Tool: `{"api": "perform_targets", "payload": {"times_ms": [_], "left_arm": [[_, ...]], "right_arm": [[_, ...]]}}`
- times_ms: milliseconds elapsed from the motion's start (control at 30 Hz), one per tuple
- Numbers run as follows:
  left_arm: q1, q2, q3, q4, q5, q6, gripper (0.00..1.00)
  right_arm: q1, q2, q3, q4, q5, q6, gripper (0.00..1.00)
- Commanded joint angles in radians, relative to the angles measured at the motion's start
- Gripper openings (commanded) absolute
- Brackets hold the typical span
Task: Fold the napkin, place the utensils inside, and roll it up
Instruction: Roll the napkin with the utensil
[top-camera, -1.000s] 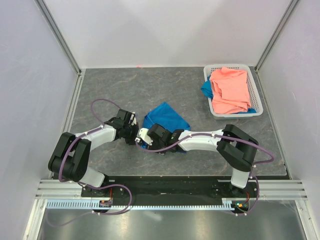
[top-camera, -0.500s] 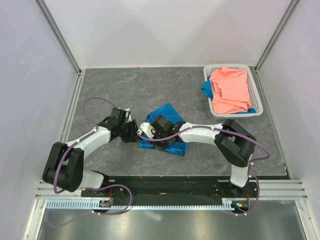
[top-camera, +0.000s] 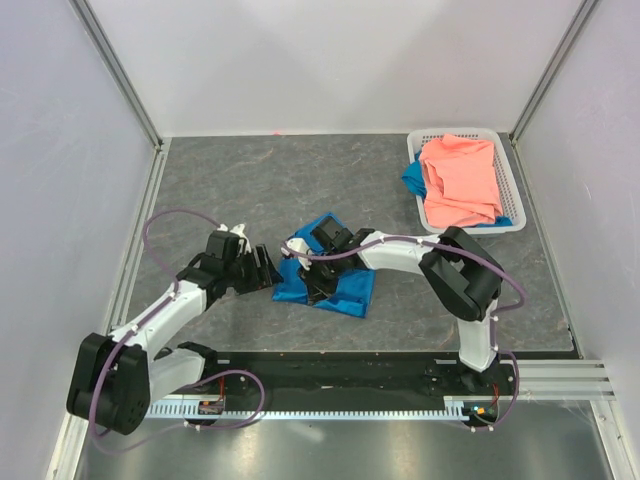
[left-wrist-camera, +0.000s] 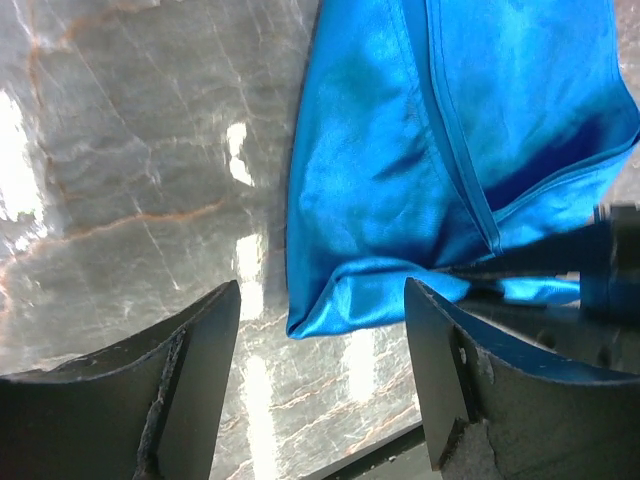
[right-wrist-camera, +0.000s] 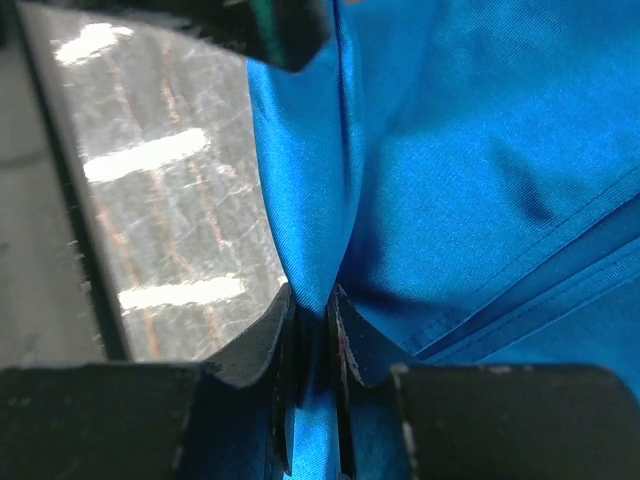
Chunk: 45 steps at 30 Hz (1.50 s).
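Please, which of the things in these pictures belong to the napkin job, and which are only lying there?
Belong to the job:
- napkin, pinched by the right gripper
- left gripper, open beside the napkin
- utensil: not visible in any view

Only lying there:
- white basket
- pink cloth inside it
- blue scrap under that cloth

Grey marbled table (top-camera: 250, 180), white walls (top-camera: 330, 60)

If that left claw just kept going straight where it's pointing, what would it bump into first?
Probably the bright blue soft cloth napkin: its folded corner lies just ahead of the open left gripper, though depth is unclear.
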Motion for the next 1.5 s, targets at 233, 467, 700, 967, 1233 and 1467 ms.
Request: {"api": "perform_targets", "payload": {"times_ms": [233,467,700,967,1233,1467], "left_arm": [[0.005,0.004,-0.089,0.108,0.092,-0.113,0.71],[0.005,0.050,-0.082,0.114,0.098,-0.119,0.63],[0.004,0.097,-0.086,0.140,0.146,-0.133,0.55],[-0.023,0.141,-0.117,0.192,0.194,-0.170,0.54],[-0.047,0.167,-0.151,0.198,0.189,-0.188,0.35],[-0.065,0.215,-0.154,0.203,0.178,-0.173,0.02]], "right_arm": [[-0.095,0.231,0.110,-0.301,-0.342,-0.047,0.13],[-0.142,0.296,0.162,-0.350,-0.415,-0.067,0.12],[-0.173,0.348,0.208,-0.396,-0.438,-0.087,0.11],[-0.188,0.363,0.225,-0.404,-0.445,-0.089,0.10],[-0.188,0.363,0.239,-0.404,-0.435,-0.080,0.09],[-0.190,0.330,0.265,-0.401,-0.391,-0.052,0.13]]}}
